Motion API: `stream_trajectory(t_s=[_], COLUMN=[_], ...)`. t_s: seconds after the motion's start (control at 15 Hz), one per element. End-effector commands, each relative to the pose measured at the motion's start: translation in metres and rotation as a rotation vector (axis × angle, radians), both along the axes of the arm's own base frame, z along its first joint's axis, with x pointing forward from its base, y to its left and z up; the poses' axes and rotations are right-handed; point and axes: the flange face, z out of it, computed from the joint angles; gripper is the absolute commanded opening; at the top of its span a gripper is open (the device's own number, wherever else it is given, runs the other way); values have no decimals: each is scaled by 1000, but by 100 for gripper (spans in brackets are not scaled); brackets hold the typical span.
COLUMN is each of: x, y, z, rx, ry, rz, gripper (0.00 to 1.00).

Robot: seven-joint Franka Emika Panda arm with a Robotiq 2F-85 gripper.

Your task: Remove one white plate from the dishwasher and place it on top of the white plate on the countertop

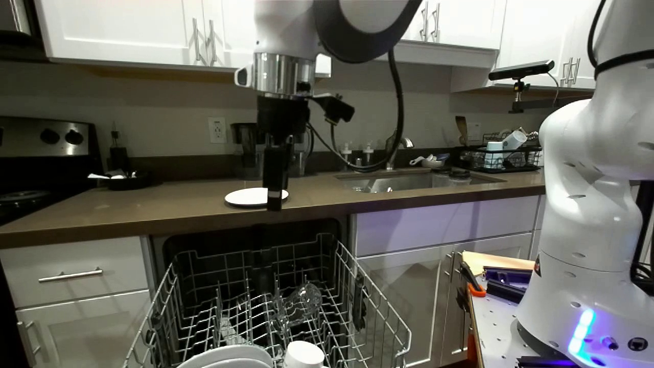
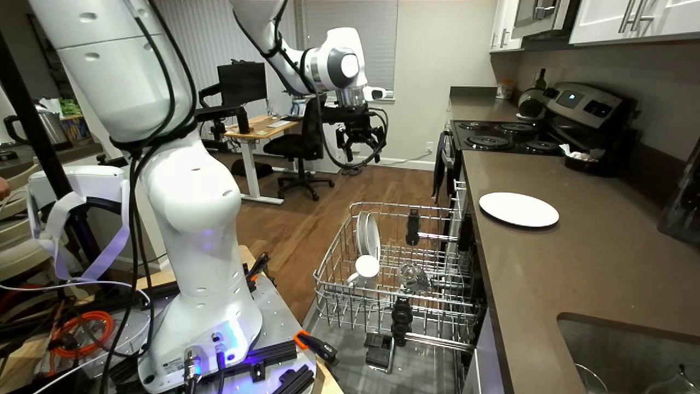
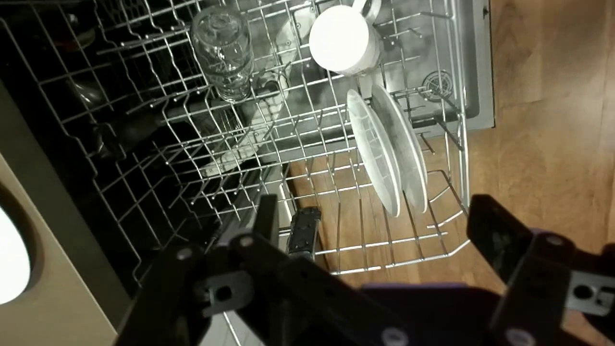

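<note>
Two white plates stand on edge side by side in the pulled-out dishwasher rack [image 2: 383, 204]. In the wrist view they are the left plate [image 3: 375, 151] and the right plate [image 3: 406, 154]; their upper edges show in an exterior view [image 1: 230, 355]. Another white plate lies flat on the countertop, seen in both exterior views [image 1: 248, 197] [image 2: 519, 209] and partly at the wrist view's left edge [image 3: 12, 259]. My gripper [image 3: 374, 204] is open and empty, its fingers wide apart and pointing down. It hangs above the rack [image 1: 410, 335], apart from the plates, also seen in an exterior view [image 2: 361, 153].
A white mug [image 3: 341, 41] and a clear glass [image 3: 222, 53] stand in the rack near the plates. The countertop edge [image 1: 327, 207] runs behind the rack. A sink [image 1: 409, 181] and dish rack [image 1: 511, 158] lie along the counter, a stove [image 2: 503, 137] at its far end.
</note>
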Motion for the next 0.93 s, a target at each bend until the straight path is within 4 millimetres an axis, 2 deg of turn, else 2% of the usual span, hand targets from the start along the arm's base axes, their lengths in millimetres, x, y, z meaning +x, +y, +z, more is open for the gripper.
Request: stream_trajectory(t_s=[0.0, 0.2, 0.4, 0.6, 0.87], x=[68, 108, 129, 138, 137], y=[11, 23, 42, 61, 71], z=[-36, -66, -98, -131, -171], rx=[-36, -56, -26, 4, 19], ry=[43, 65, 95, 142, 211], rz=[87, 128, 152, 175, 212], gripper=[100, 100, 100, 100, 100])
